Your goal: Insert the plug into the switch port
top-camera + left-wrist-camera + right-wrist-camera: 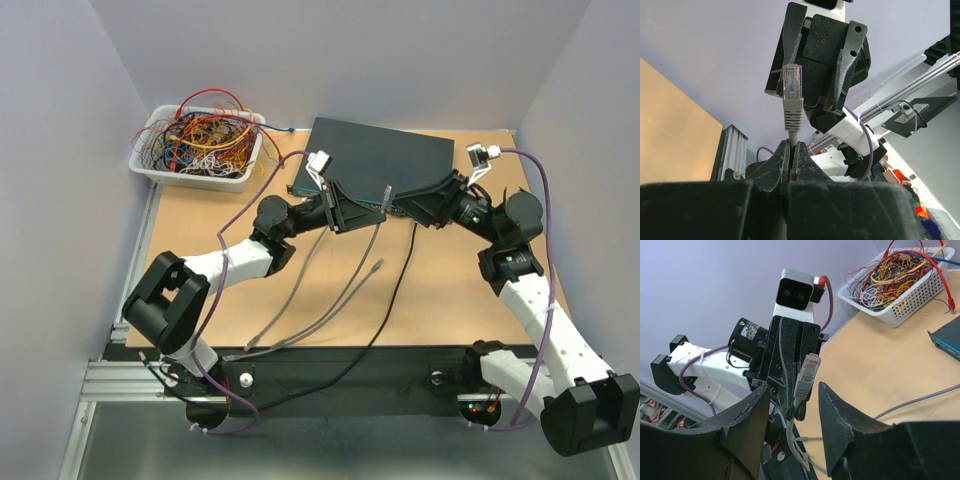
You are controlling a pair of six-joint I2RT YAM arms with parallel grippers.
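No writing can be read — the sticker (746, 330) on the left arm (705, 365) is too tiny. The left gripper (790, 148) squeezes the grey cable (791, 136) under the plug (792, 85), just in front of the switch (380, 155) — its ports are hidden. The right gripper (794, 386) has its fingers apart.

Left arm (235, 262) and right arm (545, 310): white shells, black joints. Behind the scuffed black left pincer (790, 150) and right pincer (794, 386), a purple cable (830, 305) loops back.
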